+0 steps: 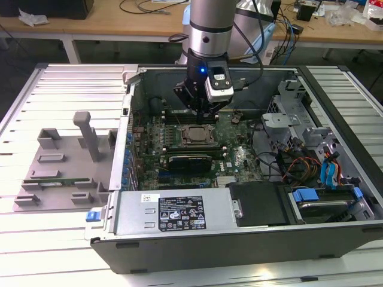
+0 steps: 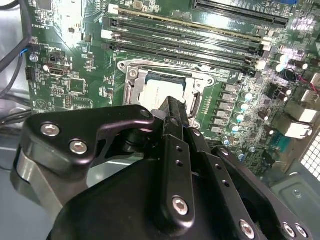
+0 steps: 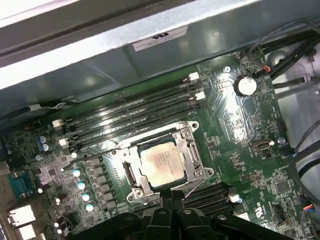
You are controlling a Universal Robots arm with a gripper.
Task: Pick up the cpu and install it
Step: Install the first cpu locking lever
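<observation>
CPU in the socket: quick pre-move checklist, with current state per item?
1. The cpu lies inside the socket frame: ok in both wrist views.
2. Cpu flat and fully seated: cannot tell.
3. Gripper above the socket area in the exterior view: ok.
4. Gripper released from the cpu: cannot tell, the tips are hidden behind the gripper body.
5. Memory slots beside the socket free of stray parts: ok.
6. Socket retention closed over the cpu: cannot tell.

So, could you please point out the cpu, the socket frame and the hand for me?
cpu (image 3: 161, 162), first wrist view, middle of its metal top.
socket frame (image 3: 194, 156), first wrist view, side rail.
hand (image 1: 203, 110), exterior view, at its tips.
</observation>
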